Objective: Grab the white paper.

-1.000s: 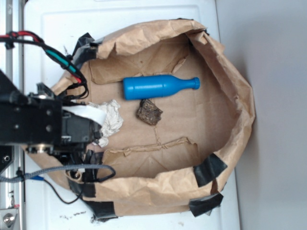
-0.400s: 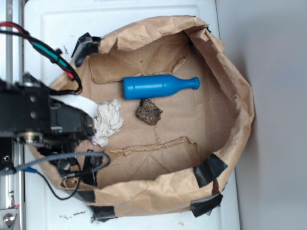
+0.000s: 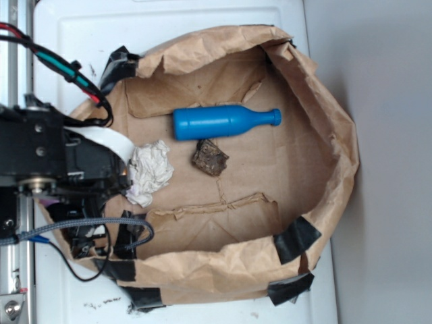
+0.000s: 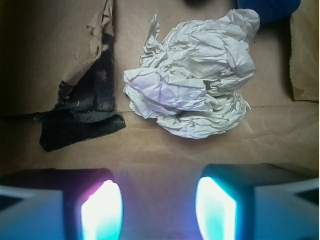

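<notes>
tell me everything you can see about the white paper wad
The white paper is a crumpled off-white wad, thin and tissue-like, full of sharp creases and folds, with a loose pointed flap sticking up at one edge. It lies loose on the brown floor of the kraft paper bag, near the bag's left side in the exterior view, left of the brown chunk and below the blue bottle's base. Nothing grips it: the gripper hangs short of it with jaws spread apart. A strip of black tape lies beside it.
</notes>
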You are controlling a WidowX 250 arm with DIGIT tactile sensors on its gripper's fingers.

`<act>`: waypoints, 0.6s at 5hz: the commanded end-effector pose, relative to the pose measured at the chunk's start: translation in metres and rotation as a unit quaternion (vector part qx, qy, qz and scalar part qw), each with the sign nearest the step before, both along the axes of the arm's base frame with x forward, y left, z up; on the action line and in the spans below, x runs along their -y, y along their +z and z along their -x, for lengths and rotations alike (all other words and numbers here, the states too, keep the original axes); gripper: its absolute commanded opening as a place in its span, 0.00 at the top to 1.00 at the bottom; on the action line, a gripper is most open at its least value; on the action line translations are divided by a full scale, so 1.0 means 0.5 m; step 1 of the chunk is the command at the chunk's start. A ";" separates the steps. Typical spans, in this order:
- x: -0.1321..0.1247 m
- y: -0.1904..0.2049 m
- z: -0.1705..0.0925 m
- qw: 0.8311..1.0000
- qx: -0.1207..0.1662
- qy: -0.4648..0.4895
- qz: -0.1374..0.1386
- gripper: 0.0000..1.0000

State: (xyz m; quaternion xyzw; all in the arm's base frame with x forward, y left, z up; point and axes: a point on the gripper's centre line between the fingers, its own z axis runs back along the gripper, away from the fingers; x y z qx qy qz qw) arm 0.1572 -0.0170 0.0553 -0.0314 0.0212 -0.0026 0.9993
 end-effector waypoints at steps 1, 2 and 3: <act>-0.078 0.146 -0.081 0.994 0.082 0.060 0.029 0.00; -0.083 0.185 -0.181 0.994 0.084 0.065 0.028 0.00; -0.088 0.175 -0.218 0.995 0.072 0.065 0.028 0.00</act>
